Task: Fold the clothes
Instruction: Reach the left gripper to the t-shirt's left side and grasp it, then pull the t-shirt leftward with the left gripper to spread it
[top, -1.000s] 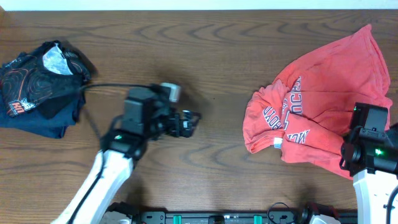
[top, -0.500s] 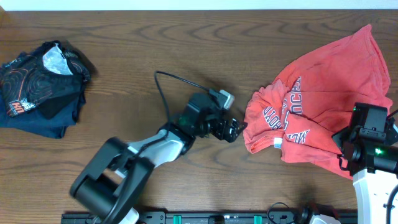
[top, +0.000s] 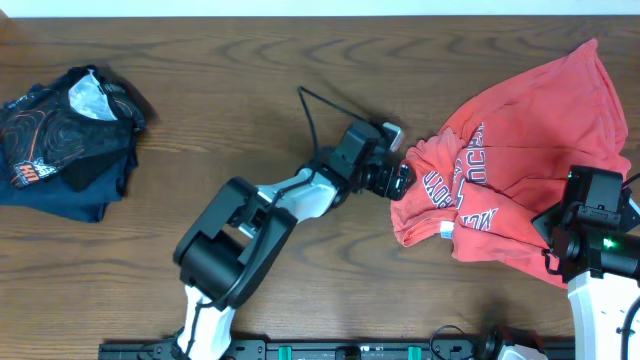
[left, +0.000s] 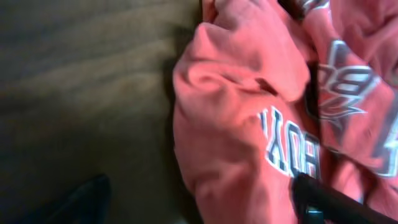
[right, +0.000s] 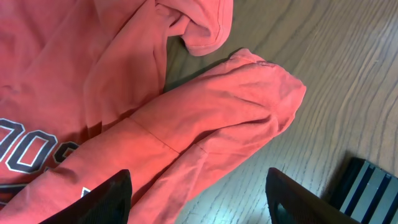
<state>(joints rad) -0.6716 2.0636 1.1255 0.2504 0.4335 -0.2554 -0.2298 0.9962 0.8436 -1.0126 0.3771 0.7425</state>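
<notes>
Overhead: shirt (top: 520, 130) lies crumpled at frame right, not yet spread, so the step looks like the first grab to flatten it. Left arm stretches low from bottom centre with left gripper (top: 398, 182) at the shirt's left edge, right gripper (top: 590, 205) sits over its lower right part, and the dark garment (top: 60, 140) is well apart at upper left. Left wrist: fingers (left: 323, 199) stand wide apart, one over table (left: 74, 93), one over lettered cloth, nothing pinched; next likely needs a drop and close on that edge. Right wrist: fingers (right: 106, 196) spread above a sleeve fold at centre, holding nothing.
</notes>
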